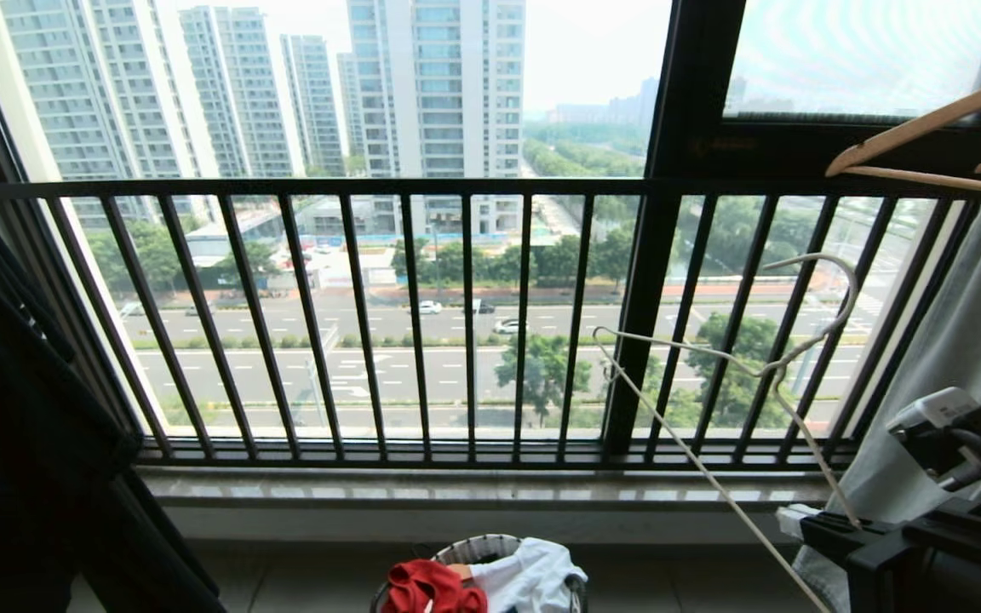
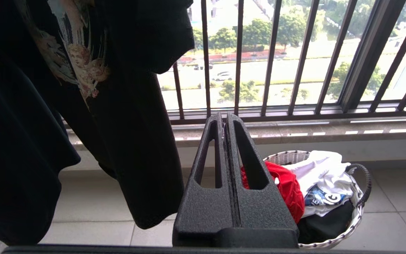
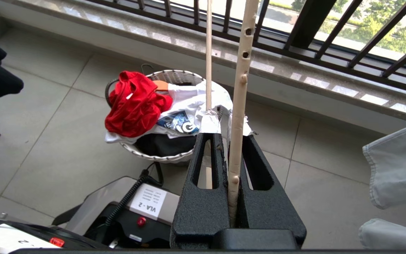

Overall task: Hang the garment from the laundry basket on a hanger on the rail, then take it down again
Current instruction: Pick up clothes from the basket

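Note:
The red garment [image 1: 431, 587] lies crumpled on the near-left edge of the laundry basket [image 1: 478, 547], on the floor below the window. Both also show in the left wrist view, garment [image 2: 287, 187] and basket [image 2: 287, 157], and in the right wrist view, garment [image 3: 132, 106] and basket [image 3: 174, 74]. At the lower right my right gripper [image 1: 797, 521] is shut on a lower corner of the cream hanger [image 1: 765, 371], which stands up bare before the bars. The hanger's arm [image 3: 240, 95] is pinched between the right gripper's [image 3: 224, 135] fingers. My left gripper [image 2: 223, 116] is shut and empty, left of the basket. The rail is out of view.
A black T-shirt [image 1: 14, 409] hangs at the left, close beside the left gripper. A grey garment [image 1: 967, 340] and wooden hangers [image 1: 925, 123] hang at the right. The black balcony railing [image 1: 456, 187] spans the window. A white printed garment [image 1: 533, 575] fills the basket's right side.

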{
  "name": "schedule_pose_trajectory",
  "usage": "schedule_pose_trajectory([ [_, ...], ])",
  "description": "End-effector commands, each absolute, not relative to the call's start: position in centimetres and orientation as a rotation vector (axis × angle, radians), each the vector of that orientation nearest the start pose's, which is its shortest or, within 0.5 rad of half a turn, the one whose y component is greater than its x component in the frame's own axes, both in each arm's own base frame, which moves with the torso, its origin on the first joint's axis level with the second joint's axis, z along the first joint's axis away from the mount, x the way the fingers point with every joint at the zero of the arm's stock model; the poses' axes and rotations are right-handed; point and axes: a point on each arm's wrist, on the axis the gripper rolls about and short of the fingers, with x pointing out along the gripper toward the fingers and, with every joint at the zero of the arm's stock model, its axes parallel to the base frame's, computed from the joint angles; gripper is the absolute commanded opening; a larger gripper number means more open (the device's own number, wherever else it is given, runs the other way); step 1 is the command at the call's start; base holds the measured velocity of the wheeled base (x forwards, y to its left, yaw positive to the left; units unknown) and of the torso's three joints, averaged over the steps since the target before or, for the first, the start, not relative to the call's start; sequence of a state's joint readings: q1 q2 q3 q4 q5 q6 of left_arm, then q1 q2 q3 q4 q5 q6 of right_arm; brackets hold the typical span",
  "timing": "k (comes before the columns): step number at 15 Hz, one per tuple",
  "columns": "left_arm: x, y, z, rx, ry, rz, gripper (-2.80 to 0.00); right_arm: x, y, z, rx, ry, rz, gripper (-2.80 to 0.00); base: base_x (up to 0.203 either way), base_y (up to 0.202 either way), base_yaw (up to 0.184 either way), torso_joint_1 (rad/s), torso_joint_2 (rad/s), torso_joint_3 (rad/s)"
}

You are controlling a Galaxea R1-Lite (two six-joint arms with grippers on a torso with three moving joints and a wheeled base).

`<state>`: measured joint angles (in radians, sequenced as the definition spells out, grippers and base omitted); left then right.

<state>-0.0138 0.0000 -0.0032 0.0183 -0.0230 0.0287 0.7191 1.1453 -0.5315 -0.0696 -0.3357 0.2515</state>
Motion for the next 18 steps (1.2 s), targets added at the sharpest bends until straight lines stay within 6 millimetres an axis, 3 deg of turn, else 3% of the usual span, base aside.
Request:
schedule_pose_trajectory([
  [1,-2.30,-0.02,7.45,0.029,0.015,-0.037,-2.80,11.63,9.20,17.96,-0.034,0.521,0.308,-2.80,0.000,0.000,0.000,-0.230,0.55,0.316],
  [18,-2.31,-0.02,7.44,0.029,0.015,-0.037,-2.80,10.68,8.36,17.55,-0.032,0.513,0.308,-2.80,0.000,0.000,0.000,-0.177,0.49,0.314],
])
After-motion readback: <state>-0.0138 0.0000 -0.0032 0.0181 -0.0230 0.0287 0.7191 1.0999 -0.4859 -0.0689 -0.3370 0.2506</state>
